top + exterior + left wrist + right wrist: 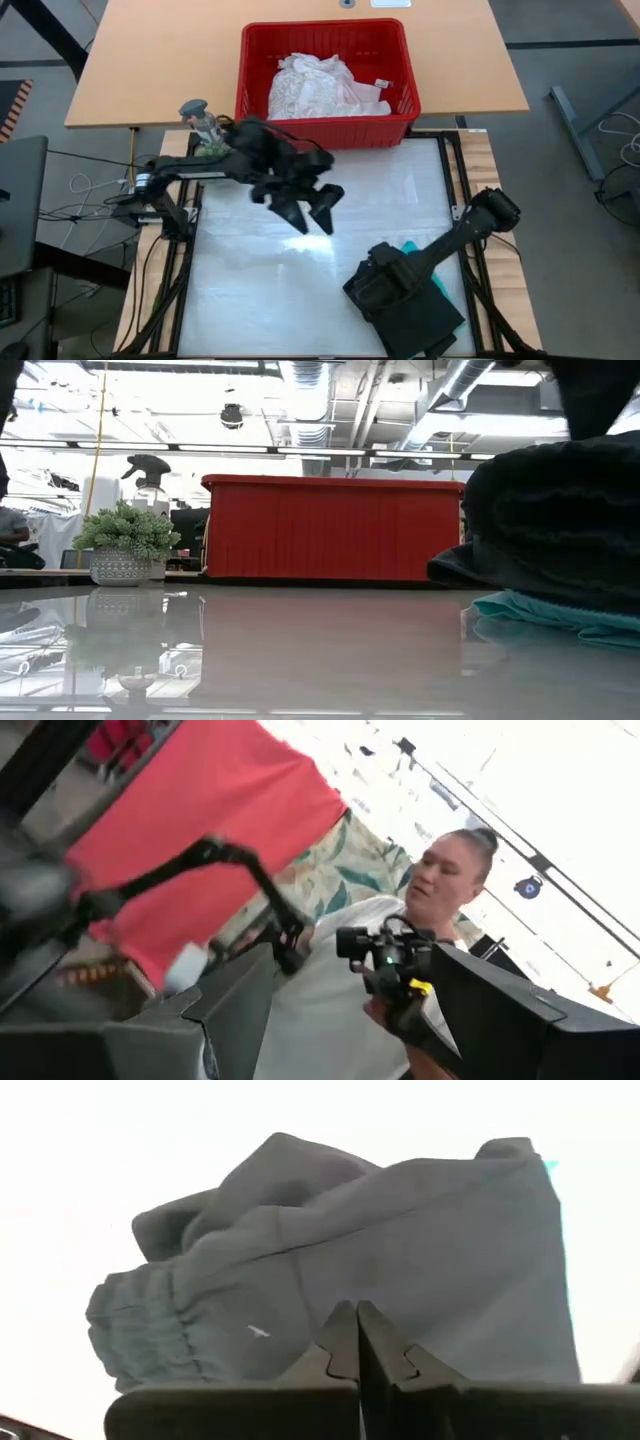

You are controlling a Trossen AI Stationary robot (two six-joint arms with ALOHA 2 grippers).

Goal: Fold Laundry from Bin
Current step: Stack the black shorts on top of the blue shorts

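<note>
Lying folded near table's (260, 290) front right corner, black garment (415, 305) rests atop teal garment (437, 283); right gripper (357, 1342) hovers just above black cloth, fingers pressed together, holding nothing; white lacy top (310, 85) heaped in red bin (325, 130) at table's far edge; left gripper (310, 213) hangs over table's middle, fingers spread wide, empty; person (440, 890) shows beyond in left wrist view.

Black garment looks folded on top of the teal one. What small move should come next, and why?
Probably lift the shut right gripper off the black garment: it lies folded over the teal garment, while the white lacy top waits in the bin near the open left gripper.
</note>
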